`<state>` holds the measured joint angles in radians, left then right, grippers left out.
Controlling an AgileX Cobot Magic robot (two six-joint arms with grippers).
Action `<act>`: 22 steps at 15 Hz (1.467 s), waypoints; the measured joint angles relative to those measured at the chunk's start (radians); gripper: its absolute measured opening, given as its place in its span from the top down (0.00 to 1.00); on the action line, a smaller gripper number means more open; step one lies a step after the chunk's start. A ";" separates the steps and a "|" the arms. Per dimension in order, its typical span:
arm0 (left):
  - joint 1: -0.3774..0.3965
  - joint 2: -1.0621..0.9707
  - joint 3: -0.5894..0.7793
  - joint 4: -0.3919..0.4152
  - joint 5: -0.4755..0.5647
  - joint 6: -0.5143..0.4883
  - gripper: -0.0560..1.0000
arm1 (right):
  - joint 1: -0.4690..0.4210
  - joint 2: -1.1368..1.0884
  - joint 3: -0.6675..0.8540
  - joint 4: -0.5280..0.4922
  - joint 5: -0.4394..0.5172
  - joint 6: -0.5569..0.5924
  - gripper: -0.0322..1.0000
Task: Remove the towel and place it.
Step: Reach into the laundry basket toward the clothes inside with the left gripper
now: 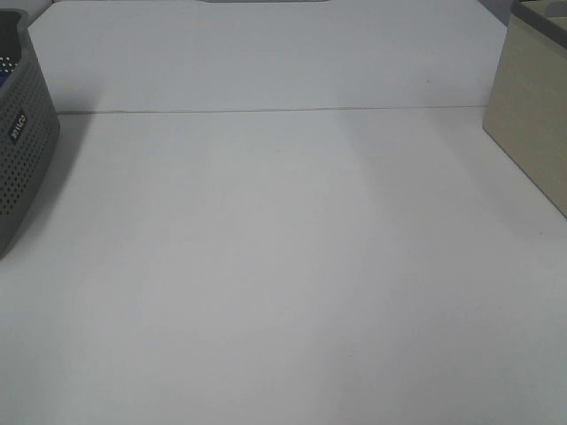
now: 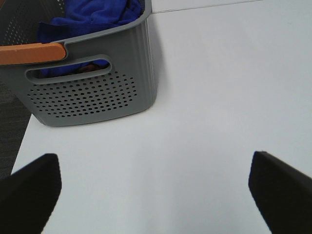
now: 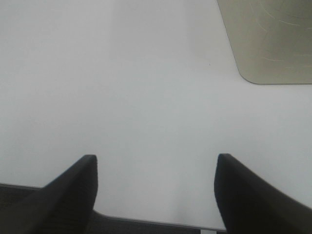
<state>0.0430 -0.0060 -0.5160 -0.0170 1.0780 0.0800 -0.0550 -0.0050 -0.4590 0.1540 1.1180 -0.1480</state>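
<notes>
- The towel (image 2: pixel 92 14), a royal-blue plush cloth, lay bunched inside the grey basket (image 2: pixel 97 92). Its folds rose to the rim, and a strip of blue showed through the slot cut into the basket's near wall.
- By that evidence the task had not begun. The towel was not yet lifted out, nothing was gripped, and both the removal and the placing remained to be done.
- The basket was hard moulded plastic with rounded corners. A field of small round holes was punched in its side, and an orange handle (image 2: pixel 31 52) lay across its rim.
- The left fingers (image 2: pixel 29 190), matte black, stood spread wide and empty above bare counter, near the basket but apart from it.
- The right fingers (image 3: pixel 73 190) were likewise parted and held nothing. They were well away from the towel, at the counter's edge.
- The counter (image 1: pixel 283 266) was smooth, matte and white, crossed by a thin seam (image 1: pixel 266 112) toward the back. The basket sat at its far left in the high view.
- A pale beige box (image 1: pixel 532 115) with flat sides and a rounded corner stood at the far right, well apart from the basket.
</notes>
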 joint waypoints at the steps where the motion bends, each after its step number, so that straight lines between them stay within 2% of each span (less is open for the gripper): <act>1: 0.000 0.000 0.000 0.000 0.000 0.000 0.01 | 0.000 0.000 0.000 0.000 0.000 0.000 0.31; 22: 0.000 0.000 0.000 0.000 0.000 0.000 0.01 | 0.000 0.000 0.000 0.000 0.000 0.000 0.31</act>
<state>0.0430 -0.0060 -0.5160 -0.0170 1.0780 0.0800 -0.0550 -0.0050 -0.4590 0.1540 1.1180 -0.1480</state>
